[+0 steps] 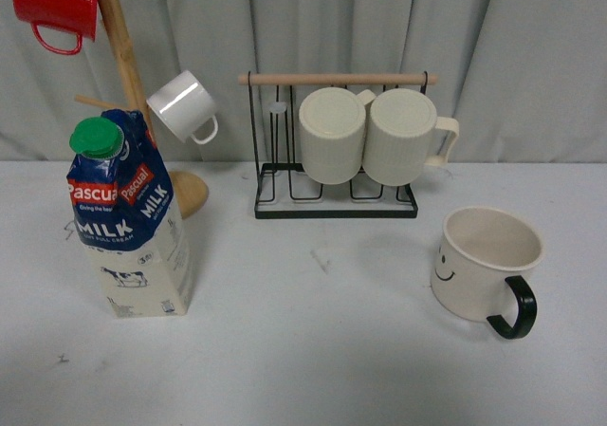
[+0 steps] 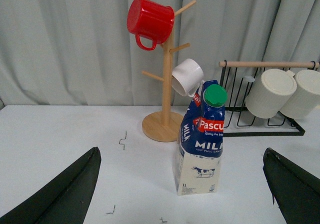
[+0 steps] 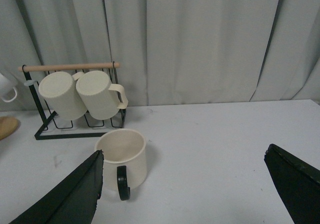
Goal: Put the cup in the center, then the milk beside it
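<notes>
The cup [image 1: 484,260], a wide cream mug with a black loop handle and a smiley face, stands upright at the right of the white table. The milk [image 1: 128,217], a blue and cream carton with a green cap, stands upright at the left. Between them lies the center [image 1: 313,322], bare white tabletop with small black marks. Neither gripper shows in the front view. My left gripper [image 2: 181,151] is open, with the milk [image 2: 200,144] ahead between its fingers, untouched. My right gripper [image 3: 185,151] is open and empty, with the cup [image 3: 122,156] ahead near one finger [image 3: 75,194].
A wooden mug tree [image 1: 128,84] behind the milk carries a red mug [image 1: 55,4] and a small white mug [image 1: 182,105]. A black wire rack [image 1: 337,175] at the back middle holds two ribbed cream mugs [image 1: 370,134]. Grey curtains close off the back.
</notes>
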You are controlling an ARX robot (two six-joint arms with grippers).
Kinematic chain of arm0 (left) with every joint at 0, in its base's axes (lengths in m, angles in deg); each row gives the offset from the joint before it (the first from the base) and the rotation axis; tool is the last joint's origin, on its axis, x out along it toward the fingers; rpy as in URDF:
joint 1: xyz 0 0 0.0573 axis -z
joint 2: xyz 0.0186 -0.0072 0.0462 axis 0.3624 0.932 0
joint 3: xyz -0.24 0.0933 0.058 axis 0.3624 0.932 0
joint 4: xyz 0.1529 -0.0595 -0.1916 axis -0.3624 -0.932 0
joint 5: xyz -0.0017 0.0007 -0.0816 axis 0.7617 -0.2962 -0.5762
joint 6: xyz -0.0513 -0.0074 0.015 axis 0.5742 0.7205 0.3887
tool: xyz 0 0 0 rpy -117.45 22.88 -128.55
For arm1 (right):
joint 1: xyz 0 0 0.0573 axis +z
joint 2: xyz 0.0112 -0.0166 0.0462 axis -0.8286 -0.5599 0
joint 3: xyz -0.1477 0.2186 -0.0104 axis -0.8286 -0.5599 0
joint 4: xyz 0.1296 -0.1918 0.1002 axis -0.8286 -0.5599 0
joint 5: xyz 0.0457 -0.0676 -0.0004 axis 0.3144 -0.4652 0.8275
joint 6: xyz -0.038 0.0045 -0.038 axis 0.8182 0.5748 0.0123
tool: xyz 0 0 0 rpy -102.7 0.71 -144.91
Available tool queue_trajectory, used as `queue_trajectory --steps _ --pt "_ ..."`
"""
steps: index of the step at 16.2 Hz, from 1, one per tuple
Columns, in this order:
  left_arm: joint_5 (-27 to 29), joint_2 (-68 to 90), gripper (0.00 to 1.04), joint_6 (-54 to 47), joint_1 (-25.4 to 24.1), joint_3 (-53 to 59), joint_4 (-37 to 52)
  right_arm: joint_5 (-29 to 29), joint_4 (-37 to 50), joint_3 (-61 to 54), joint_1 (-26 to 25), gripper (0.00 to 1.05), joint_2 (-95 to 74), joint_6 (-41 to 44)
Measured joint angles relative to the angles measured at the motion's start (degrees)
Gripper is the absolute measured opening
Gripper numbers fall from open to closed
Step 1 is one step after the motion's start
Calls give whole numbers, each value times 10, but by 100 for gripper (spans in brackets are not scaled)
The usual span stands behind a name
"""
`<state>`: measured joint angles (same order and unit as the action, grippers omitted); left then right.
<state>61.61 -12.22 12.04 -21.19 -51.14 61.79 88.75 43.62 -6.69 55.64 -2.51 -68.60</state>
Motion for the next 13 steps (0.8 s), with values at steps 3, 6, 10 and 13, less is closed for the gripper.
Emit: queue_trajectory --steps 3,6,10,13 --pt "0 0 98 0 0 0 0 0 0 0 0 98 0 0" --pt "0 0 98 0 0 0 0 0 0 0 0 98 0 0" --pt "-1 0 98 0 0 0 0 177 71 36 -88 98 -164 3" --pt "0 0 98 0 0 0 0 183 211 84 -92 98 -321 -3"
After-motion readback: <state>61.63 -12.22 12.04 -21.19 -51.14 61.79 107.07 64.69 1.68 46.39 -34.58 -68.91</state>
